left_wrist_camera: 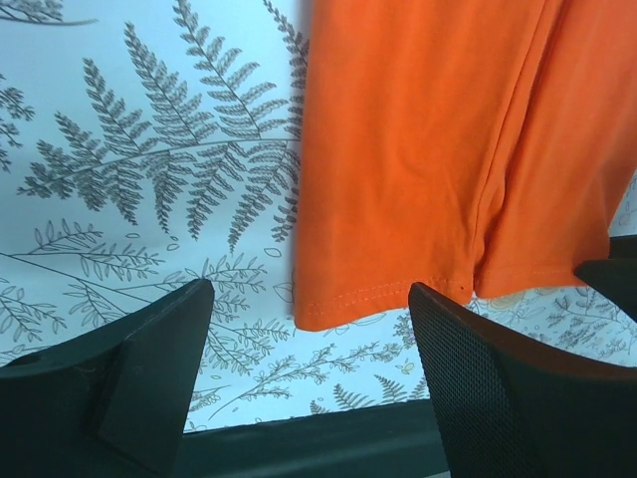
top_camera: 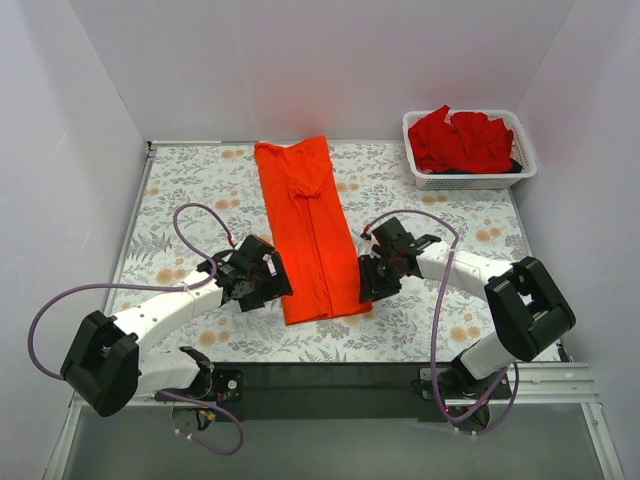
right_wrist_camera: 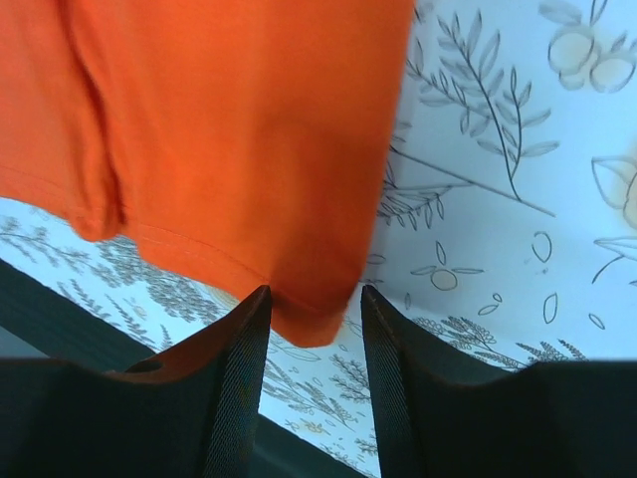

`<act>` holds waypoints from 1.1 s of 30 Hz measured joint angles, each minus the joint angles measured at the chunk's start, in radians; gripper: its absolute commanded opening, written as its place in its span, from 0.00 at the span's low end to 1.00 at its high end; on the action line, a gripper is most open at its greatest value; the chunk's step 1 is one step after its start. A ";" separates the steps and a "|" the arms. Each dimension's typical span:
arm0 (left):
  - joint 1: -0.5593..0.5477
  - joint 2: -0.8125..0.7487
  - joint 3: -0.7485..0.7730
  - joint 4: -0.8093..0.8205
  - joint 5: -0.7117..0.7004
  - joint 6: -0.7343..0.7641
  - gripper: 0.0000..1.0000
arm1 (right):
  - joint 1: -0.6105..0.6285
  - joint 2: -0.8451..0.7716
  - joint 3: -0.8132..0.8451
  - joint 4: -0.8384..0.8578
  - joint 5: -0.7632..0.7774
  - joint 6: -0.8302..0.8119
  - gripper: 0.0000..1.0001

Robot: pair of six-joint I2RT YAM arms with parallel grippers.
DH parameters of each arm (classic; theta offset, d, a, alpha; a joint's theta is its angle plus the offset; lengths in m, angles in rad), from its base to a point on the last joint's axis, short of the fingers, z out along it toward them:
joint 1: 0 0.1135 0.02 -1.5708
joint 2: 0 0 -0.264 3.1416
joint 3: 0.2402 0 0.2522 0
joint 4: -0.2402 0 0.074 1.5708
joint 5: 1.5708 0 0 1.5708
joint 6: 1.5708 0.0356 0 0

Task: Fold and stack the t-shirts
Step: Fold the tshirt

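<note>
A bright orange-red t-shirt (top_camera: 308,230) lies folded into a long narrow strip down the middle of the floral table. My left gripper (top_camera: 276,290) is open wide at the strip's near left corner. In the left wrist view the hem corner (left_wrist_camera: 328,309) lies just beyond the gap between my gripper's (left_wrist_camera: 309,291) fingers. My right gripper (top_camera: 366,288) is open at the near right corner. In the right wrist view that corner (right_wrist_camera: 309,314) lies between its (right_wrist_camera: 315,291) fingers, with no gap on the left. Deeper red t-shirts (top_camera: 460,140) are heaped in the basket.
A white mesh basket (top_camera: 470,182) stands at the back right corner. The table's dark front edge (top_camera: 330,375) runs just to the near side of both grippers and shows in the left wrist view (left_wrist_camera: 318,443). White walls close in the table on three sides.
</note>
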 measured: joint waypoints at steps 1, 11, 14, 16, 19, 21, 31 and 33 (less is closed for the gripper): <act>-0.005 0.003 0.000 0.000 0.002 -0.007 0.78 | 0.000 0.003 -0.016 0.007 0.000 0.002 0.47; -0.064 0.057 0.000 0.002 0.017 -0.068 0.69 | -0.007 0.006 -0.077 0.053 -0.038 0.025 0.12; -0.076 0.079 0.000 0.002 0.018 -0.076 0.64 | -0.007 0.006 -0.083 0.060 -0.040 0.023 0.01; -0.084 0.096 0.000 0.001 0.019 -0.082 0.56 | -0.007 0.006 -0.084 0.060 -0.040 0.023 0.01; -0.097 0.111 0.000 -0.001 0.019 -0.091 0.52 | -0.007 0.006 -0.084 0.061 -0.040 0.023 0.01; -0.107 0.123 0.000 -0.002 0.019 -0.094 0.52 | -0.007 0.006 -0.084 0.061 -0.040 0.023 0.01; -0.130 0.207 0.024 -0.006 0.032 -0.099 0.43 | -0.006 0.003 -0.092 0.071 -0.043 0.024 0.01; -0.134 0.220 0.034 -0.009 0.035 -0.098 0.38 | -0.006 -0.003 -0.100 0.082 -0.048 0.024 0.01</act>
